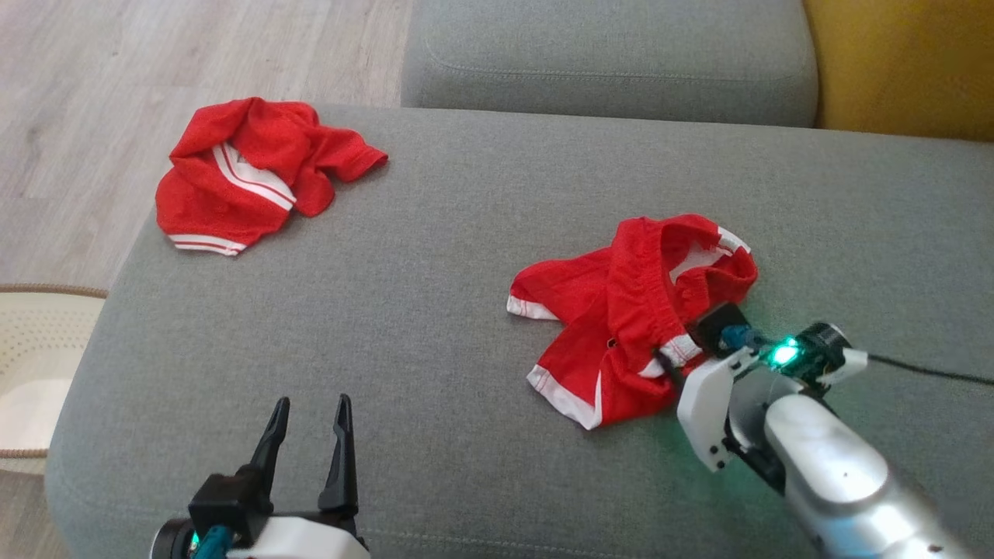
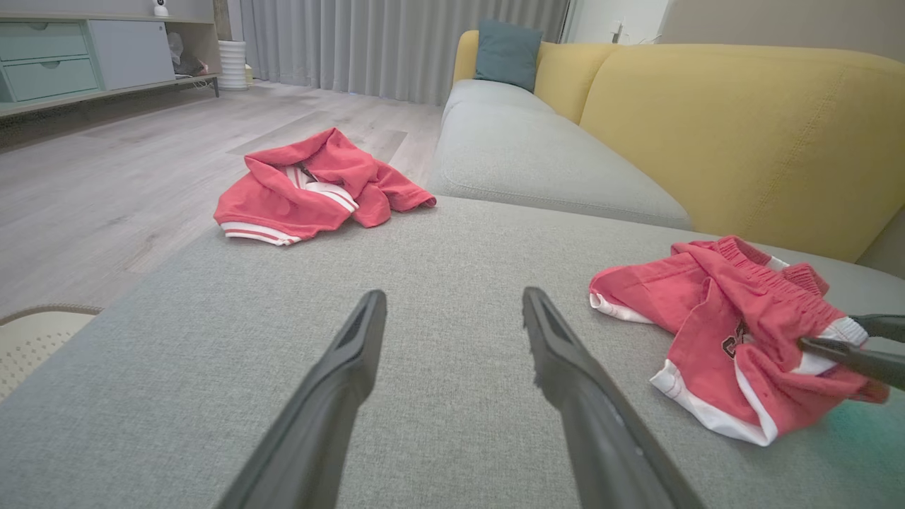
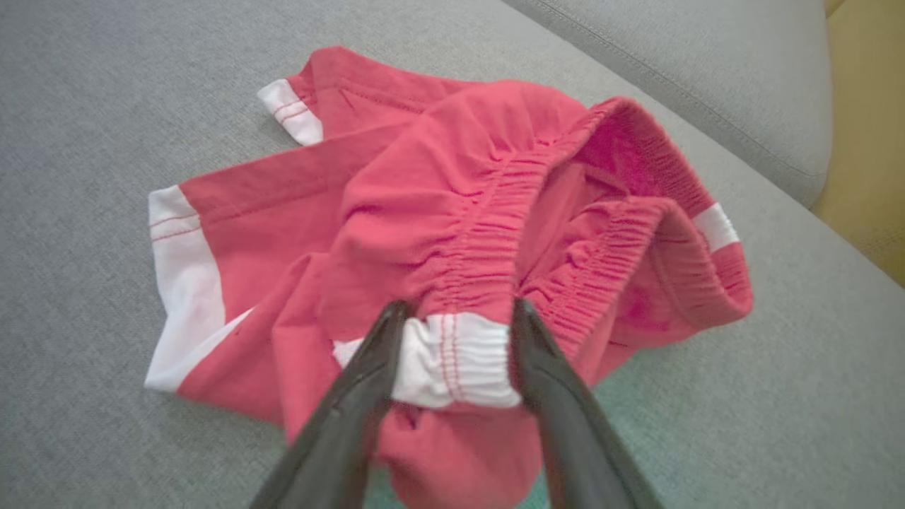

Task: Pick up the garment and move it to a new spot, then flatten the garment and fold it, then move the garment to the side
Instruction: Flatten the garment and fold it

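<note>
Here the right end effector [image 3: 459, 307] stands part-open, its fingers flanking and touching the white waistband patch of the red shorts [image 3: 452, 177], crumpled on the grey sofa [image 1: 435, 310]; whether it pinches them I cannot tell. The left end effector [image 1: 312, 401] gapes wide, holding nothing. A second red garment [image 1: 241, 171] lies well ahead of it, and a pale basket [image 1: 31, 349] sits to its left, contents unclear.

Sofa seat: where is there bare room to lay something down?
Widest bare patch: the middle of the grey seat, between the red top and the red shorts, down to the left gripper. Crowded at the shorts, where the right gripper straddles the waistband.
</note>
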